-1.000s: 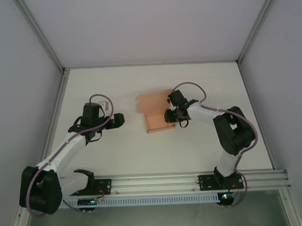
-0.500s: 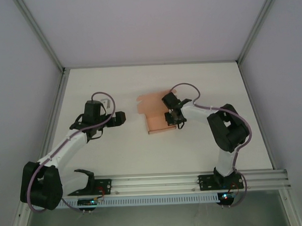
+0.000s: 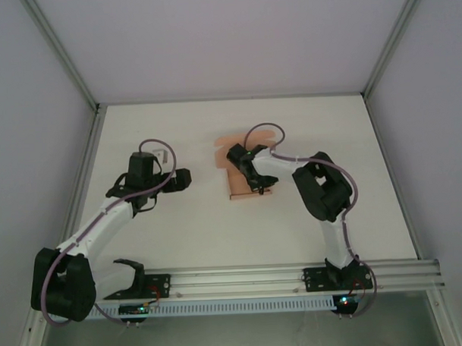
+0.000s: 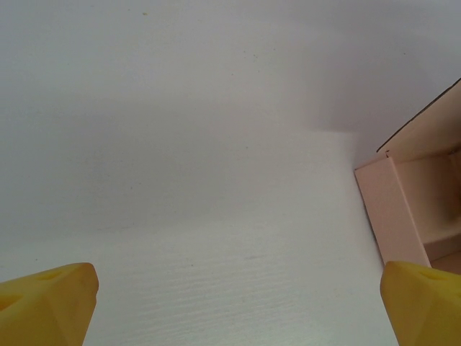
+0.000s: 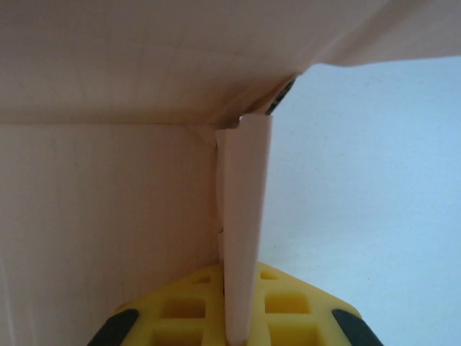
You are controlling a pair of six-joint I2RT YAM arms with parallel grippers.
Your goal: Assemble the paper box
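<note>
Seems to be at the folding step: pinches with the right claw (image 5: 234,317), closed thin, one upright side flap (image 5: 242,216) of the paper box (image 3: 238,189), lying mid-bench (image 3: 180,235). Keeps the left claw (image 4: 230,303) spread wide and holding nothing, apart to the box's left. Next calls for bending that flap along its crease, gently, without tearing. Compared to one second ago: right arm swung left over the box, claw narrowed; left arm almost unchanged.

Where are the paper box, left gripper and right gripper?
paper box (image 4: 395,213), left wrist view, on its side wall.
left gripper (image 4: 234,299), left wrist view, midway between its open yellow tips.
right gripper (image 5: 236,317), right wrist view, midway between its jaws, shut on a flap.
</note>
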